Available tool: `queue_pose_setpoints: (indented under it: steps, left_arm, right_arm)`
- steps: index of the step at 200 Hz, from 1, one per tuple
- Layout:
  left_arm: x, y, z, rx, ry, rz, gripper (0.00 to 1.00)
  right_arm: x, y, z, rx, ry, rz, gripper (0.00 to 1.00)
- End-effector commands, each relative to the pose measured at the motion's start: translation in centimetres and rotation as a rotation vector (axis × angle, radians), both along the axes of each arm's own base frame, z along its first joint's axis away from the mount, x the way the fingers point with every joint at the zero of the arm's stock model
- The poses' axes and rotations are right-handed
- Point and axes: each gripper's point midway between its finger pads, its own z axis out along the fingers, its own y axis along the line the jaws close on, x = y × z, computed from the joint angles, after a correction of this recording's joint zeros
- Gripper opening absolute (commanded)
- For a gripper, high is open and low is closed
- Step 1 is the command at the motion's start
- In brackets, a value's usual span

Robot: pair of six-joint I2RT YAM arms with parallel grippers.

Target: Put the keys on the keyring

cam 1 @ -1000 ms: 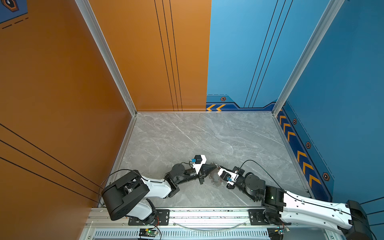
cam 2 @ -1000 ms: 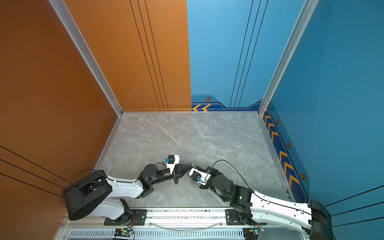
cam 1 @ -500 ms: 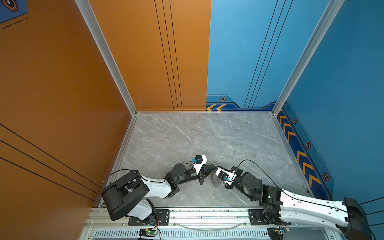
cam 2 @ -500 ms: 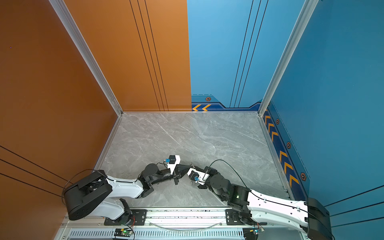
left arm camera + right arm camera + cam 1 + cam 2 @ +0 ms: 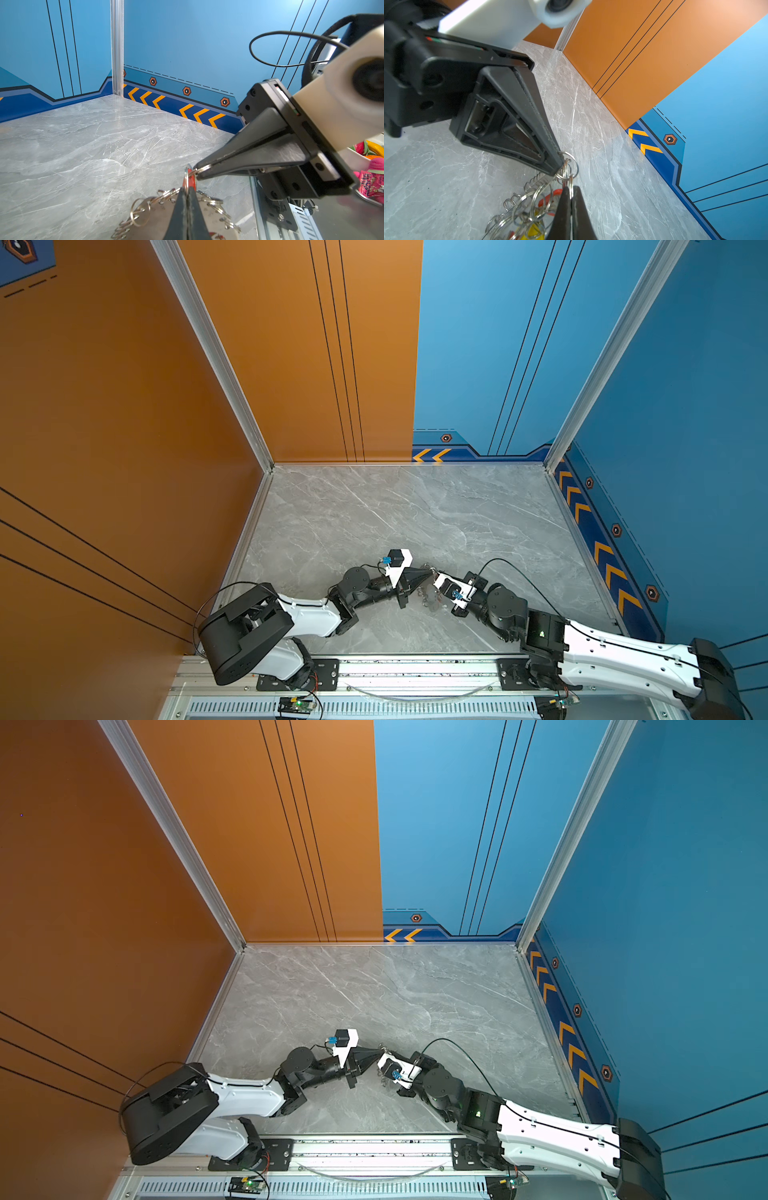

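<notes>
Low over the front middle of the grey marble table (image 5: 374, 510), my two grippers meet tip to tip in both top views. The left gripper (image 5: 427, 572) (image 5: 187, 190) is shut on a silver keyring (image 5: 186, 178), seen edge on. The right gripper (image 5: 434, 575) (image 5: 571, 188) is shut on a small silver ring (image 5: 202, 168) linked to it. Under the tips hangs a bunch of rings with the keys, one with a red head (image 5: 550, 196), one with a yellow head (image 5: 534, 231). A chain of plain rings (image 5: 143, 209) trails beneath.
Orange wall (image 5: 124, 448) on the left, blue wall (image 5: 665, 427) on the right and behind. A metal rail (image 5: 415, 668) runs along the table's front edge. The right arm's black cable (image 5: 511, 568) loops over the table. A white bin of colourful items (image 5: 372, 158) sits beyond the rail.
The right gripper has hardly moved. Both grippers stay shut, tip to tip, on the rings.
</notes>
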Motion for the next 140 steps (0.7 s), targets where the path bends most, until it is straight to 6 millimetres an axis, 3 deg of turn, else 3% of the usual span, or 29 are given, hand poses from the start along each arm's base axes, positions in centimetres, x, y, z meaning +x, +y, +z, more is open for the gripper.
queue_pose_setpoints:
  steps: [1,140]
  left_arm:
    - [-0.8,-0.4,3.2,-0.075,-0.087,-0.034,0.0]
    - [0.9,0.2,2.7,-0.065,-0.068,0.068,0.0]
  right_arm:
    - [-0.1,0.3,-0.5,-0.007,0.03,0.007,0.0]
    - [-1.0,1.1,-1.2,-0.026,0.057,0.065,0.0]
